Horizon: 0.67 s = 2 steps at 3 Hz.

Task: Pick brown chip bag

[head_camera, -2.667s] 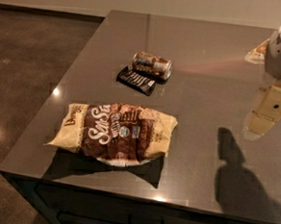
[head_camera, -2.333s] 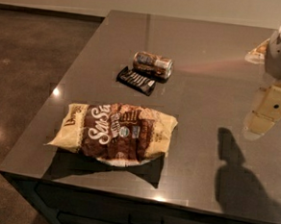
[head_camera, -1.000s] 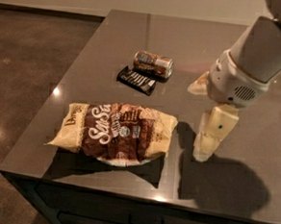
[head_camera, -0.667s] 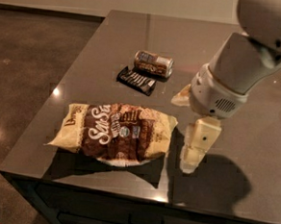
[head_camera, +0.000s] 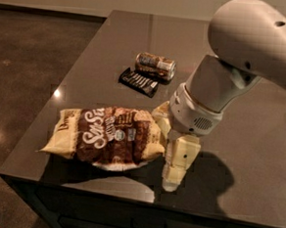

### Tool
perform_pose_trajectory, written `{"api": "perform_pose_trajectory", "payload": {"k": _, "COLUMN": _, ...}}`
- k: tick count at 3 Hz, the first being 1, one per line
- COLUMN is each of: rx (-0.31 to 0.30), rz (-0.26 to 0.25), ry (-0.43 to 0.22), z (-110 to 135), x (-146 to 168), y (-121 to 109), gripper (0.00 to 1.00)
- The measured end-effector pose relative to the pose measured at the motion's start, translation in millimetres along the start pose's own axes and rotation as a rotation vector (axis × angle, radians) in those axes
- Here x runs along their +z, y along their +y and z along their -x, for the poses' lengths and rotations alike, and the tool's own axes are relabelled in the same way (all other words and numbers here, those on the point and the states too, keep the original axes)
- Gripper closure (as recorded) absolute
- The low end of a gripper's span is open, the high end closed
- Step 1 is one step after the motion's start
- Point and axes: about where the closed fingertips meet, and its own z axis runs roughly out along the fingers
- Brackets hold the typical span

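brown chip bag point(head_camera: 107, 138) | crinkly, brn mid, cream ends | gripper point(head_camera: 173, 137) beside it

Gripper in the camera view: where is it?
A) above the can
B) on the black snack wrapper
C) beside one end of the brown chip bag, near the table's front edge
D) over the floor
C: the gripper hangs next to a cream end of the brown chip bag, apart from the can and the black wrapper.
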Motion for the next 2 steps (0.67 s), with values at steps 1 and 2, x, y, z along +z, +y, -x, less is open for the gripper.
{"api": "perform_pose_trajectory", "payload": {"k": 1, "rx": -0.023, "rz": 0.002, "ry": -0.067, "z": 18, "x": 7, "y": 1, "gripper": 0.23}}
{"api": "perform_pose_trajectory", "payload": {"k": 2, "rx": -0.008, "rz": -0.023, "ry": -0.119, "z": 31, "x": 1, "y": -4, "gripper": 0.46}}
